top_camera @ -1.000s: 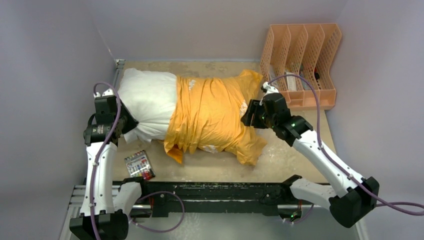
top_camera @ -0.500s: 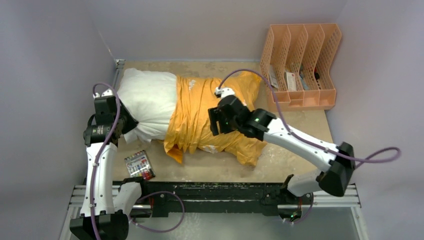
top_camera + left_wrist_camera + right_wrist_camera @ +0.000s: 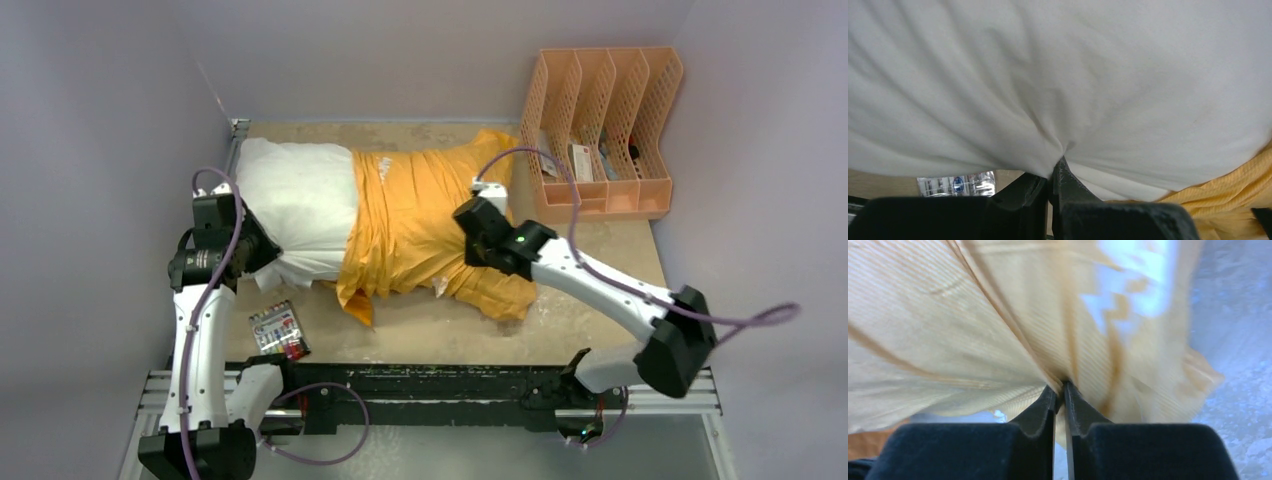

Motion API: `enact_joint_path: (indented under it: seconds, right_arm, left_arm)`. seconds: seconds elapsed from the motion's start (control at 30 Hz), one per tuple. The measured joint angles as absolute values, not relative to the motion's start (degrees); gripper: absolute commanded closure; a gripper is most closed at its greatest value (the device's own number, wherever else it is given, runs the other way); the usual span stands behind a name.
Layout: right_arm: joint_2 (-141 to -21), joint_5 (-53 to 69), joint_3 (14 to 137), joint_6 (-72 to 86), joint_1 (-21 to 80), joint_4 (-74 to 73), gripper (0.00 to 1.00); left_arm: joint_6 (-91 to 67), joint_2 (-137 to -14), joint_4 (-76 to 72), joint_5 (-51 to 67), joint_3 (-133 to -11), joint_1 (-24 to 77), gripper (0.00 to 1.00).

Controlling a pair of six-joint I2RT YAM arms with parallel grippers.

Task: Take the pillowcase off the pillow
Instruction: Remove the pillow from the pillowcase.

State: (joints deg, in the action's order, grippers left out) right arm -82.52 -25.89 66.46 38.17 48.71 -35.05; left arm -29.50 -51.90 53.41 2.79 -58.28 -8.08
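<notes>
Pillow lay across the table, its left part bare and white, the pillowcase bunched over its right part. Left gripper was clamped on a pinch of pillow fabric at the near edge. Right gripper was clamped on a fold of pillowcase toward its right end.

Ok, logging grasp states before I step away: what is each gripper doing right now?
Left gripper: shut on the pillow.
Right gripper: shut on the pillowcase.
</notes>
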Motion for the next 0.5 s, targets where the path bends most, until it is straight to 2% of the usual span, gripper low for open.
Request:
enact_joint_path:
  seconds: [0.1,0.2,0.3,0.4,0.5]
  right_arm:
    - [-73.8,-24.3,61.4,38.4,42.7,-32.2,0.93]
    - [-68.2,-22.6,58.6,38.0,38.3,-30.5,0.87]
    - [-67.0,-23.6,58.3,35.9,35.1,-33.1,0.7]
    - [-67.4,-21.4,59.2,33.4,34.2,-33.9,0.49]
    - [-66.3,-16.4,60.6,31.4,34.7,-32.0,0.37]
  left_arm:
    - [-29.6,-51.9,53.3,3.1,-58.4,-7.9,1.0]
    - [-29.8,-51.9,53.2,3.4,-58.4,-7.7,1.0]
    - [-29.8,-51.9,52.9,0.5,-58.4,-8.2,1.0]
    - [-29.8,-51.9,52.4,-0.6,-58.4,-8.6,1.0]
    - [-29.8,-51.9,51.9,-0.6,-58.4,-8.6,1.0]
